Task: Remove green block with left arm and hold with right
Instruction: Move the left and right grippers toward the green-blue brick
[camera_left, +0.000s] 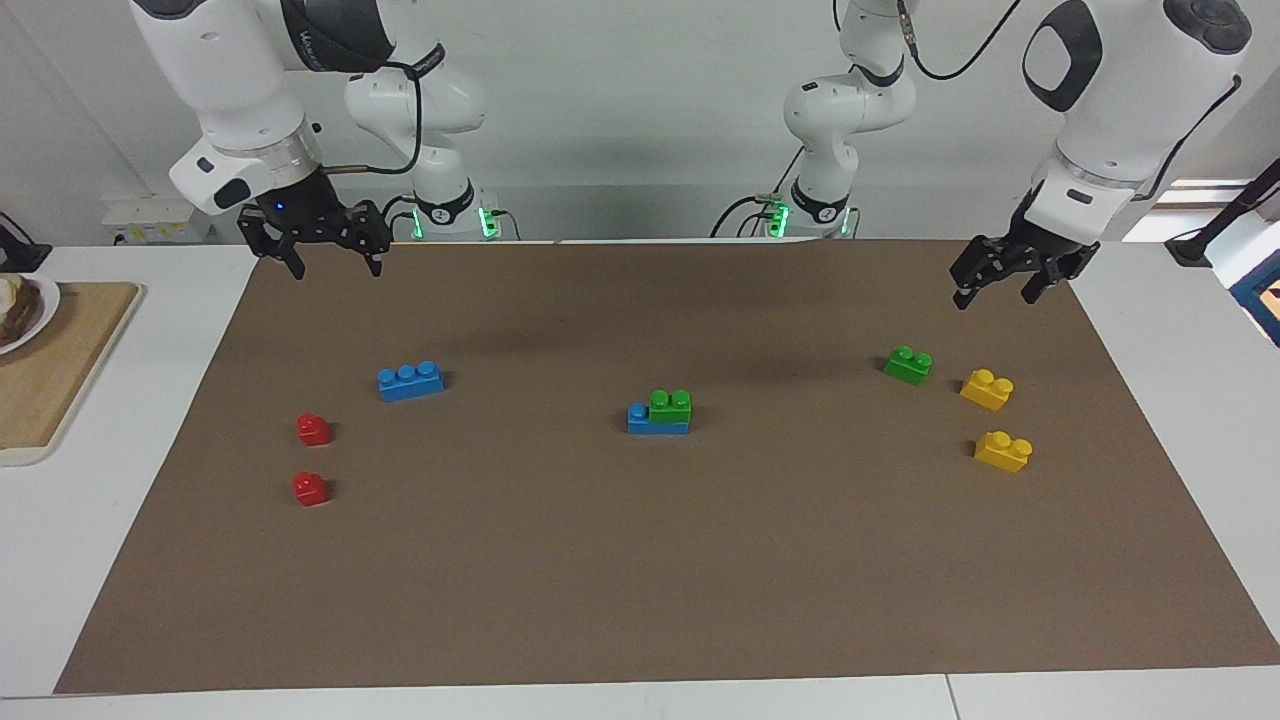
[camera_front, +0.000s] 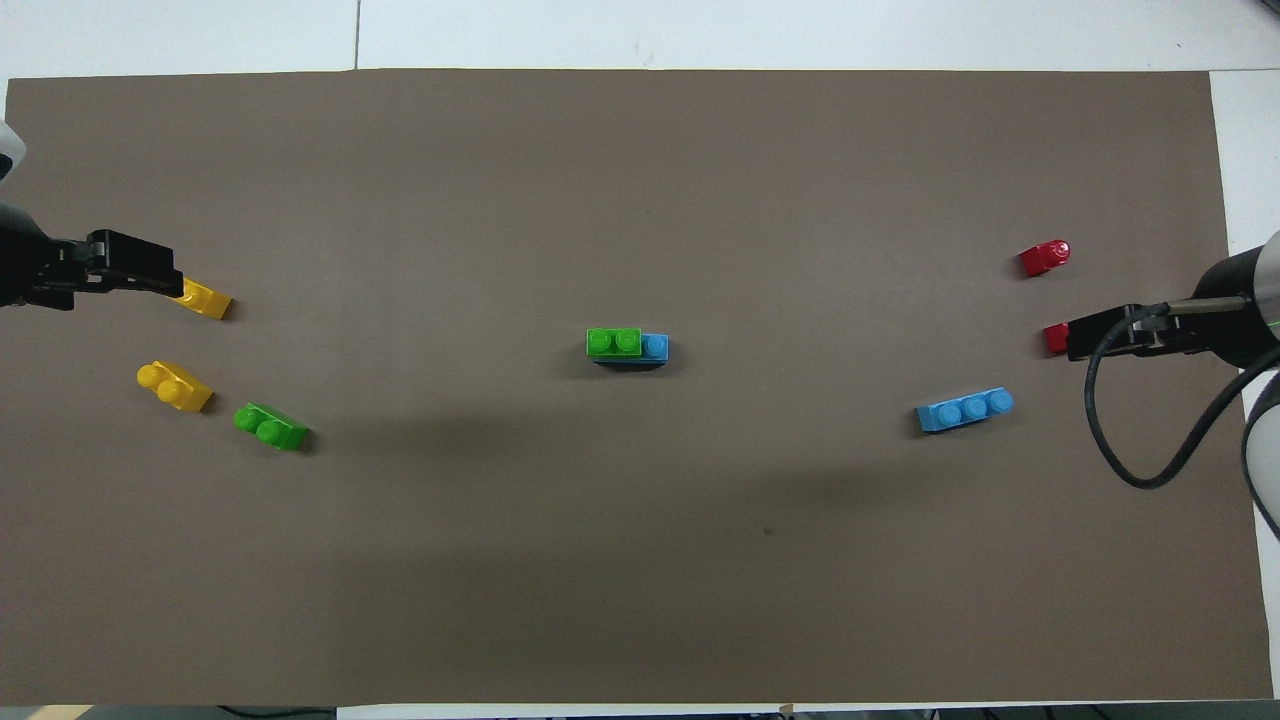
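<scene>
A green block (camera_left: 670, 404) (camera_front: 613, 342) with two studs sits pressed onto a blue brick (camera_left: 642, 420) (camera_front: 656, 347) in the middle of the brown mat. A second, loose green block (camera_left: 908, 364) (camera_front: 271, 427) lies toward the left arm's end of the table. My left gripper (camera_left: 995, 297) (camera_front: 165, 283) hangs open above the mat's side edge at that end, over nothing but a yellow brick's edge in the overhead view. At the right arm's end, my right gripper (camera_left: 337, 270) (camera_front: 1078, 338) hangs open and empty. Both are well away from the stacked pair.
Two yellow bricks (camera_left: 987, 389) (camera_left: 1003, 451) lie beside the loose green one. A blue three-stud brick (camera_left: 411, 381) and two small red blocks (camera_left: 313, 429) (camera_left: 310, 489) lie toward the right arm's end. A wooden board (camera_left: 60, 370) with a plate sits off the mat.
</scene>
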